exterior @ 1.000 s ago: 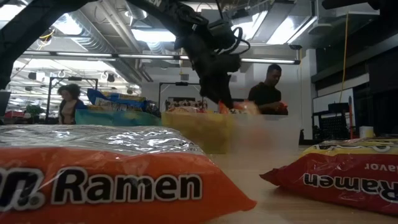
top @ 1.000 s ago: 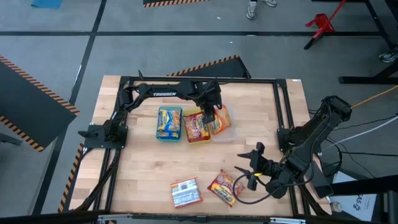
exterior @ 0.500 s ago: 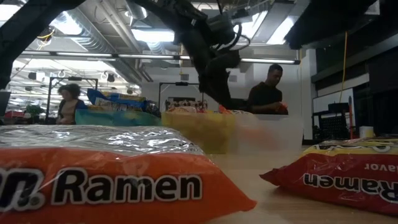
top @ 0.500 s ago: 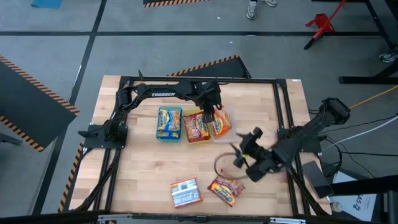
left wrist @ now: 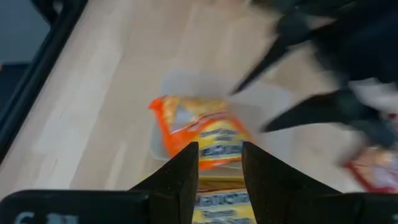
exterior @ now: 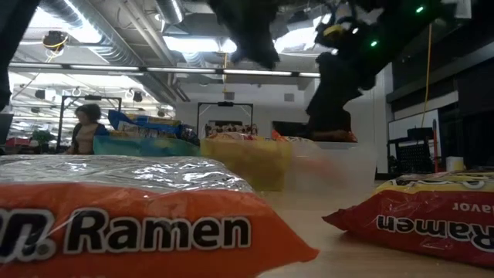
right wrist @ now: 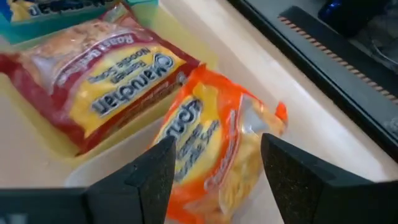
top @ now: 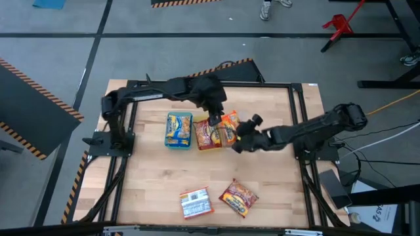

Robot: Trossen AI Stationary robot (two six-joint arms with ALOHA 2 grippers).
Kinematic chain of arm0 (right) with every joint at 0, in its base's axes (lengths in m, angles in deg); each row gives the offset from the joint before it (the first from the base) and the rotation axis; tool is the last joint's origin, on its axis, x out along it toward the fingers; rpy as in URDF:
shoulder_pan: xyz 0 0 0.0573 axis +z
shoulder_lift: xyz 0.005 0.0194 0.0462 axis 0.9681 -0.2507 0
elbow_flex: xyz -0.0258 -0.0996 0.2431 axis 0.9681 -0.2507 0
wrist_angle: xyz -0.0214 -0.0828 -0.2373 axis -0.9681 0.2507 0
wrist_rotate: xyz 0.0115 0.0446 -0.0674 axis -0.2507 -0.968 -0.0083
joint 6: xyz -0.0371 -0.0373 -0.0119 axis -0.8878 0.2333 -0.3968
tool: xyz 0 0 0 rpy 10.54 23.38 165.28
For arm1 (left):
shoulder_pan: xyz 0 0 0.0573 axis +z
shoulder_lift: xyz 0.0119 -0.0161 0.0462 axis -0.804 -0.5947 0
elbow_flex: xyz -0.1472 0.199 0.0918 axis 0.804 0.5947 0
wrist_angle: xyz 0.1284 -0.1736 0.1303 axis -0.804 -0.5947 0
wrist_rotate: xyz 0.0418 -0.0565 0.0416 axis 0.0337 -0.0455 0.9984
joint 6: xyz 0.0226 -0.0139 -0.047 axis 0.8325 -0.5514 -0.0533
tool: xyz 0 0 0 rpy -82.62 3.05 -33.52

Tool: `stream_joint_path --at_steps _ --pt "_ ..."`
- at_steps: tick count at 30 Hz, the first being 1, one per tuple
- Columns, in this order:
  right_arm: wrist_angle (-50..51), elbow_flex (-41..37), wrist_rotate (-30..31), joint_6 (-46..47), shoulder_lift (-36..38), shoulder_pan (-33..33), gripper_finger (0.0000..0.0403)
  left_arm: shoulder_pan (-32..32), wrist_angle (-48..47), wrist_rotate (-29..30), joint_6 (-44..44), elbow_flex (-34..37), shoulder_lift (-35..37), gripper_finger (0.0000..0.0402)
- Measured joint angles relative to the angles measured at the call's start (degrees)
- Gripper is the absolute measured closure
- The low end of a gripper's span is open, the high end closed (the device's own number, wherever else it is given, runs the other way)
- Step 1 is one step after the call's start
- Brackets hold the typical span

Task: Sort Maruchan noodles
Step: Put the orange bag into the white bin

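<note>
Three trays stand side by side at the table's middle. A blue-yellow Maruchan packet (top: 178, 130) lies in the blue-green tray. A red packet (top: 207, 134) lies in the yellow tray (right wrist: 43, 134). An orange packet (right wrist: 211, 140) lies askew in the clear tray (left wrist: 177, 84). My left gripper (left wrist: 219, 146) hangs open above the orange packet with nothing between its fingers. My right gripper (right wrist: 217, 138) is open, slanting down from the table's right, with a finger over either side of the orange packet. Two more packets (top: 196, 202) (top: 237, 196) lie flat near the front edge.
A black frame (top: 298, 111) runs around the work area, and the arms' bases stand on it at left and right. Both arms crowd over the clear tray. Bare wood lies between the trays and the two near packets. People stand in the room behind (exterior: 89, 127).
My left gripper has risen from the clear tray, leaving the orange packet lying there. My right gripper has swung from beside the near packets at the table's right front toward the far side and left, and now reaches the clear tray.
</note>
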Motion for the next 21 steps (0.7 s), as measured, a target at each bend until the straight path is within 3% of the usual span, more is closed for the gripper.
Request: stream_joint_path --at_steps 4,10,14,21 --pt "-6.1 -0.7 -3.1 -5.9 0.0 -5.6 0.0180 -2.7 0.0 0.3 -1.9 0.0 5.4 0.0285" --pt "-9.8 -0.7 -12.7 -9.4 -0.4 -12.0 0.0180 -7.8 0.2 3.1 -4.5 0.0 11.6 0.0287" --pt "-10.9 -0.7 -16.8 -9.2 -2.8 -12.4 0.0180 -12.0 0.6 7.2 -4.5 0.0 13.4 0.0288" --pt "-9.0 -0.6 -18.0 -6.0 -8.1 -12.4 0.0180 -17.0 0.2 11.3 -4.6 0.0 14.2 0.0289"
